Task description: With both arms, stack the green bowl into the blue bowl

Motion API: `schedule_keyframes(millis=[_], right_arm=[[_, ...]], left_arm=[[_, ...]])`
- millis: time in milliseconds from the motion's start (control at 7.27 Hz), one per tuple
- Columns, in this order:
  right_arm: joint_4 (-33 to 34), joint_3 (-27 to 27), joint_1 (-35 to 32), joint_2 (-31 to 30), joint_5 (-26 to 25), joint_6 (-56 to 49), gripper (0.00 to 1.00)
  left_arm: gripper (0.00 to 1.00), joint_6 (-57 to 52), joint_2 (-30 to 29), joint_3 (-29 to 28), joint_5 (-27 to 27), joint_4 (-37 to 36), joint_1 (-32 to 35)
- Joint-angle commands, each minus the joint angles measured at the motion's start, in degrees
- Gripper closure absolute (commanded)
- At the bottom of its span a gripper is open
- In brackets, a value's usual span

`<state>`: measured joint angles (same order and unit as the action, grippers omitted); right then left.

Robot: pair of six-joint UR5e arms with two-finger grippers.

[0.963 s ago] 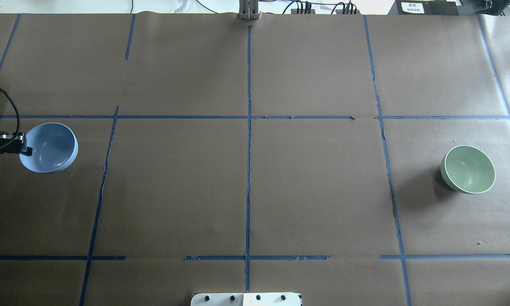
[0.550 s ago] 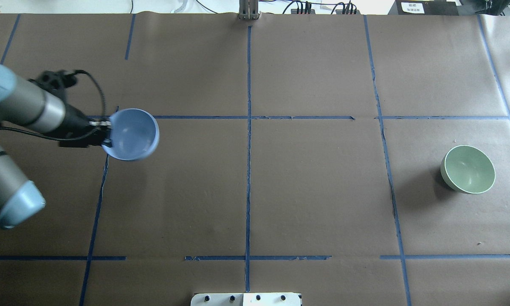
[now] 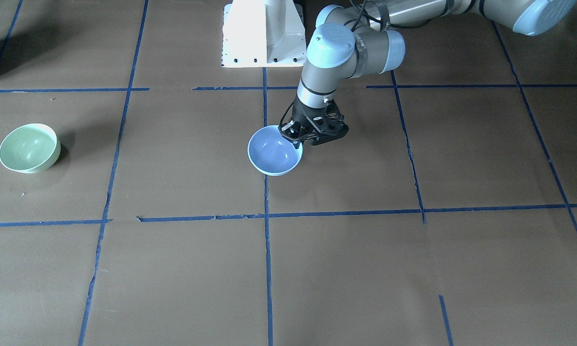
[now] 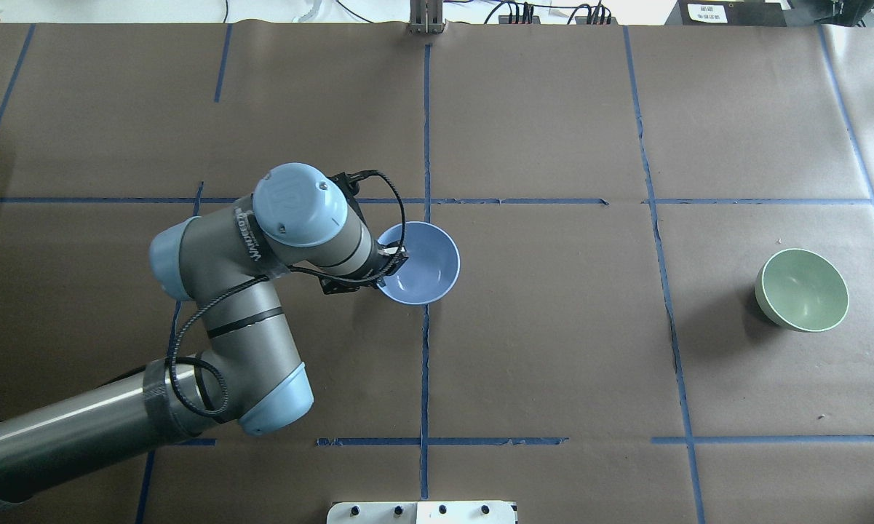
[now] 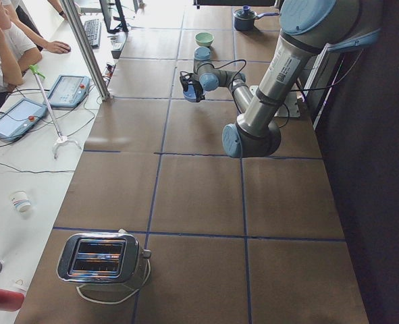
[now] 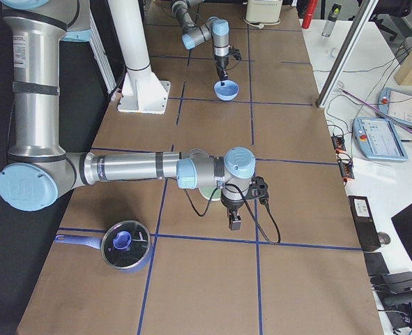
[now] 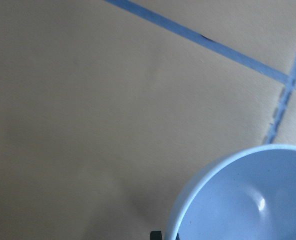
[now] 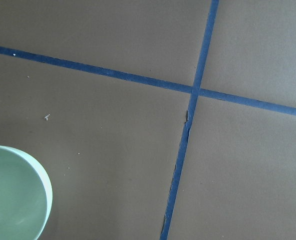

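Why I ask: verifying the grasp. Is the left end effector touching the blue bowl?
Touching. The overhead view shows the left end effector pinching the blue bowl at its rim.

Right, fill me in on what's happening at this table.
The left arm's claw is clamped on the rim of the blue bowl, holding it upright at the middle of the table, over the centre tape line. The green bowl sits empty and untouched on the robot's right side. The right arm's claw hangs close by it. It is seen only from the side, so I can't tell whether it is open or shut. Nothing is stacked yet.
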<state>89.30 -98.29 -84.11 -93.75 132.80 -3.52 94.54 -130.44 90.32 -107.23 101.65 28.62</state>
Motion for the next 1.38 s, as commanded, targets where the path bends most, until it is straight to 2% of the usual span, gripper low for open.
schedule_keyframes(millis=[0, 138, 275, 413, 550, 688, 826, 963, 1101, 1239], right_arm=[[0.0, 0.0, 0.0, 0.1, 0.0, 0.0, 0.0], [0.0, 0.0, 0.0, 0.1, 0.0, 0.0, 0.0], [0.0, -0.1, 0.0, 0.1, 0.0, 0.0, 0.0], [0.1, 0.0, 0.0, 0.9, 0.1, 0.1, 0.0], [0.2, -0.1, -0.1, 1.7, 0.2, 0.2, 0.0], [0.2, -0.1, 0.0, 2.6, 2.1, 0.2, 0.0], [0.4, -0.8, 0.0, 2.8, 3.1, 0.3, 0.0], [0.5, -1.5, 0.0, 3.1, 3.6, 3.3, 0.0], [0.4, -3.7, 1.0, 3.1, 4.1, 9.6, 0.0], [0.4, -6.4, 3.7, 3.1, 4.0, 14.7, 0.0]], left_arm=[[1.0, 0.3, -1.8, -3.1, 0.2, 1.7, -0.8], [0.92, 0.2, -1.8, -3.1, 0.2, 1.8, -0.8], [0.12, -0.1, -1.7, -2.8, 0.3, 1.7, -0.8], [0.0, -2.6, -1.3, -1.6, 0.0, 0.7, -0.3], [0.0, -7.6, -0.8, 2.3, -0.3, -5.4, 0.9], [0.0, -17.4, 0.9, 10.4, -3.7, -17.2, 4.4], [0.0, -27.0, 6.1, 18.8, -8.5, -25.0, 9.6], [0.0, -40.0, 12.4, 25.2, -11.0, -29.8, 15.7], [0.0, -56.4, 18.9, 27.8, -11.4, -33.2, 22.5], [0.0, -71.0, 24.6, 27.7, -13.1, -34.1, 30.8]])
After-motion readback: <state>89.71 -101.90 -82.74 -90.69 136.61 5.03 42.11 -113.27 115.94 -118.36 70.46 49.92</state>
